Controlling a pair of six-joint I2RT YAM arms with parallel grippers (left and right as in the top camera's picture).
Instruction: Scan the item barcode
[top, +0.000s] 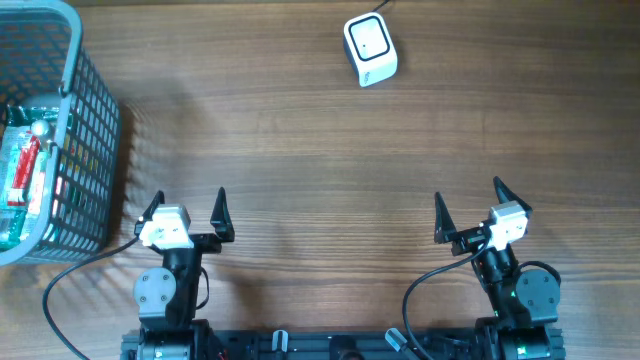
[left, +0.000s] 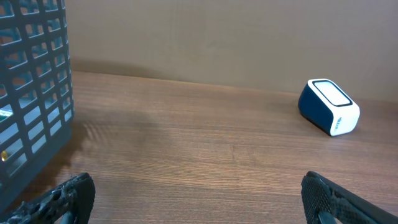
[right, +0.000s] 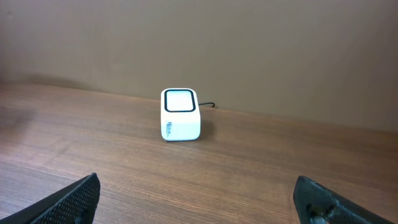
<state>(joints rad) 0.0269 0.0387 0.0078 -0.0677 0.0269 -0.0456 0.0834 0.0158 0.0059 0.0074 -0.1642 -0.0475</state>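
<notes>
Left gripper (top: 188, 198) and right gripper (top: 468, 191): jaws spread wide, both empty, near edge of worktop (top: 300, 150). Packaged item (top: 25, 172) lies inside grey basket (top: 92, 130), far left. White scanner (top: 370, 48) at far edge, well apart.

Worktop (top: 300, 150): brown wood, grain running left to right.
Basket (top: 95, 130): grey mesh, at the far left edge, partly cut off by the frame.
Basket contents: a package (top: 25, 170) in red, white and green lies inside; its details are too small to read.
Scanner (top: 370, 48): small white box with a dark-rimmed window, near the far edge, right of centre, well apart from the basket.
Left fingers (top: 221, 212): spread wide, holding nothing, near the basket's corner.
Right fingers (top: 440, 215): spread wide, holding nothing, angled slightly.
</notes>
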